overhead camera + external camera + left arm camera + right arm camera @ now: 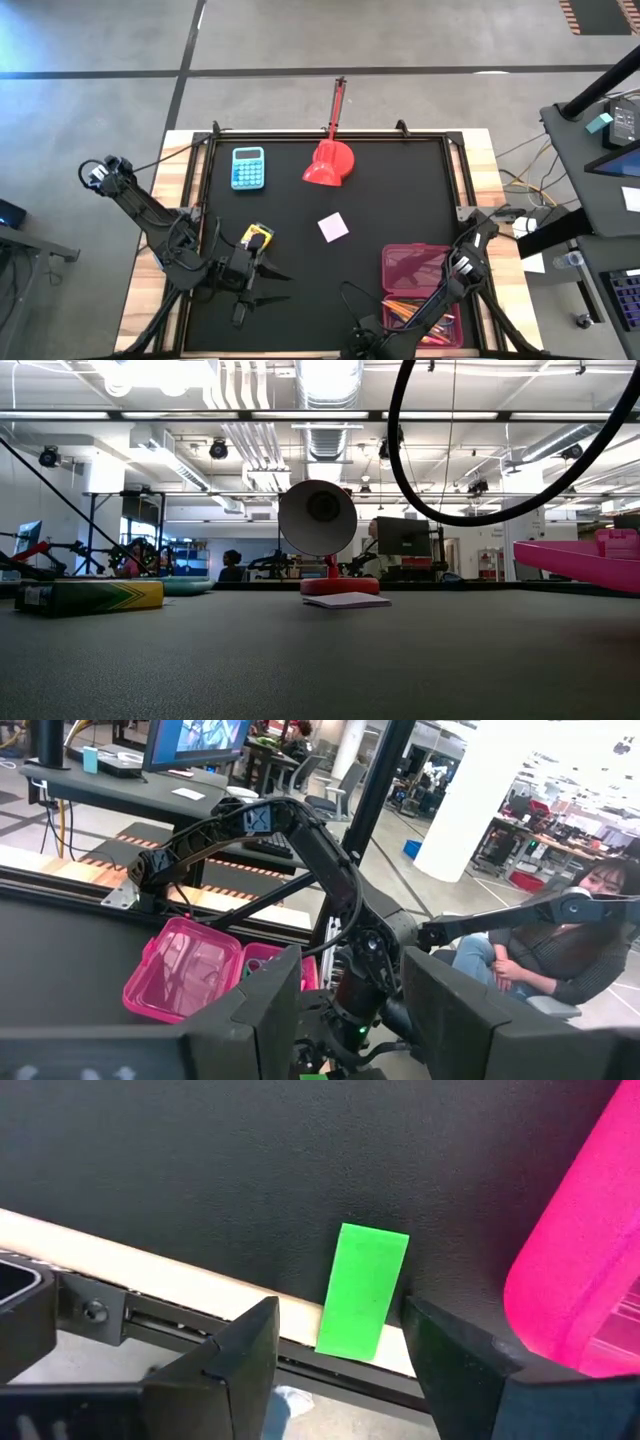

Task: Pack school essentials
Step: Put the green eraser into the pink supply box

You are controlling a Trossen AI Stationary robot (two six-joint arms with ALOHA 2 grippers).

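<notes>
My left gripper (268,284) sits low at the mat's near-left, fingers spread, empty, with the yellow-green crayon box (256,237) just beside it. My right gripper (340,1370) is at the near edge by the pink case (418,290), fingers wide apart, holding nothing, a green tag (362,1290) ahead of it. Orange and yellow pencils (412,312) lie in the case. Pale pink note pad (333,227) mid-mat, calculator (248,167) and red domed object (330,163) farther back.
</notes>
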